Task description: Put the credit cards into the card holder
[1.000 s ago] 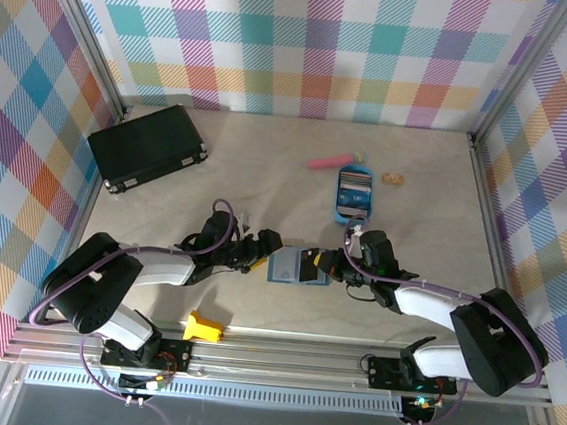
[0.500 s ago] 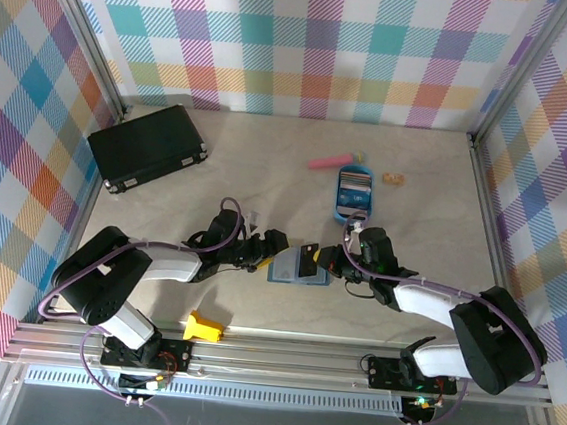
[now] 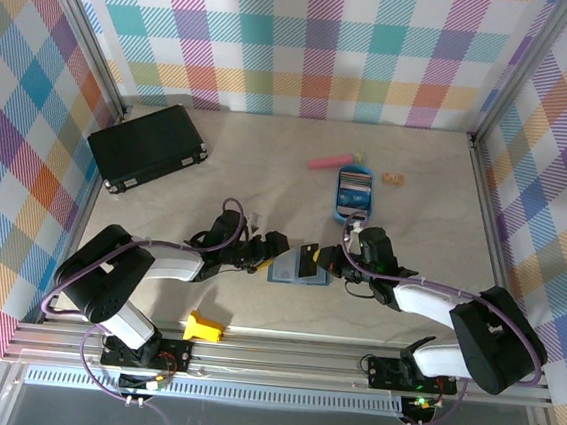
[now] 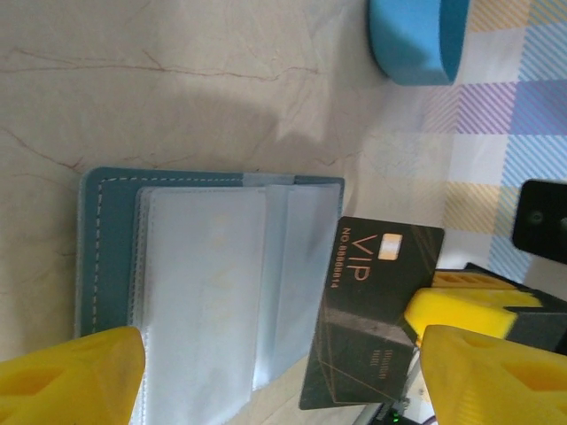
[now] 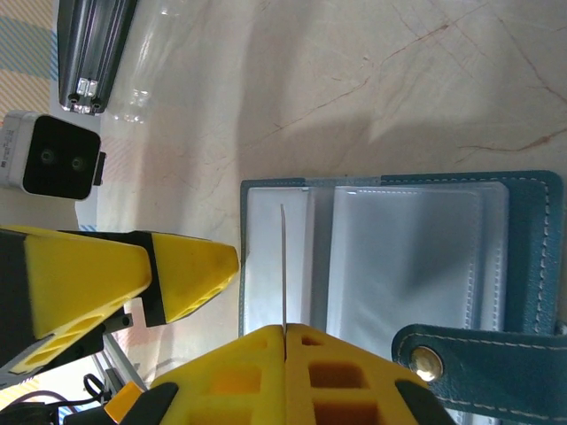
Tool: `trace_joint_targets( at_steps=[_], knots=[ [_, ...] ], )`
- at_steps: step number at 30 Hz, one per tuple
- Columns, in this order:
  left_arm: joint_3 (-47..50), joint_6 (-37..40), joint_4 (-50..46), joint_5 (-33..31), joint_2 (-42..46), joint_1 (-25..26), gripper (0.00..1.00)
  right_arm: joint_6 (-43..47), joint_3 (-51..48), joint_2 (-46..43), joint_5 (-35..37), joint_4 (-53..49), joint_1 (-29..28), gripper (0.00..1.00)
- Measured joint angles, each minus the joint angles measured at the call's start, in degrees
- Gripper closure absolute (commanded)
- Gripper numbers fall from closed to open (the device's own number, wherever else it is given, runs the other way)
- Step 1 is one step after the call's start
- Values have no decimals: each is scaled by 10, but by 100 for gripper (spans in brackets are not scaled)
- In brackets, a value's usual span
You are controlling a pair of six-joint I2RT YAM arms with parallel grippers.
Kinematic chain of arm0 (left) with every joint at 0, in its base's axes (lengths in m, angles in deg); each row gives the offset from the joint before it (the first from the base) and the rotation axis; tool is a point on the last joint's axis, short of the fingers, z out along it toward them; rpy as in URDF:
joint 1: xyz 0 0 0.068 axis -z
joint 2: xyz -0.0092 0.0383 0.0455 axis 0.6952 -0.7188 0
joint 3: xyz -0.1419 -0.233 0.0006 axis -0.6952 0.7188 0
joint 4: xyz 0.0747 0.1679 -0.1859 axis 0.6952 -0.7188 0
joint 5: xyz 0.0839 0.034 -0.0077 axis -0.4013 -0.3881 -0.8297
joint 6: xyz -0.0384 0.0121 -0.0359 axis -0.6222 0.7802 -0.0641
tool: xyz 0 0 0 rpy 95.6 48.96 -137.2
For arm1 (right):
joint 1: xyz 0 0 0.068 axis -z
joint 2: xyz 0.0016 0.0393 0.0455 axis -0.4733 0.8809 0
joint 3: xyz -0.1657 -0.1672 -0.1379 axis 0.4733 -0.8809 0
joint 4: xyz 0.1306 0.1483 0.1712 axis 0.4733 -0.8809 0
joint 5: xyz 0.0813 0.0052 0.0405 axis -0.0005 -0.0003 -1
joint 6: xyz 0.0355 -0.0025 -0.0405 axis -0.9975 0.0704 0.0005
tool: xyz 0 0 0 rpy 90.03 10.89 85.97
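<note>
The right gripper [image 5: 283, 332] clenches one black card [image 4: 372, 310] on edge over the open wallet [image 5: 523, 248], not yet slotted, while the left gripper [image 3: 267, 253] gapes empty beside it and other cards [image 3: 353, 187] wait beyond.

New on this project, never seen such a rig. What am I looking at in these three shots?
Two robot arms are bolted at the near edge of a table. The wide picture comes from a camera overhead; the other two come from a camera on each wrist. On the table lie an open teal card holder, a blue tray, a black case and a pink stick. The right hand pinches a dark VIP card at the holder's edge; its own camera sees that card edge-on. The left hand is open at the holder's other side, holding nothing.
</note>
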Motion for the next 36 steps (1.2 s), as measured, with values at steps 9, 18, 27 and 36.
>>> trace_joint_targets(
  at_steps=[9,18,27,36],
  knots=[
    [-39,38,-99,-38,0,12,19,4,5,9,4,-1,-4,100],
    [-41,48,-117,-49,0,15,20,4,5,13,16,-8,-5,100],
    [-41,49,-117,-49,0,15,20,4,5,30,21,-6,-9,100],
    [-41,49,-117,-49,0,15,20,-1,8,63,10,16,-9,100]
  ],
)
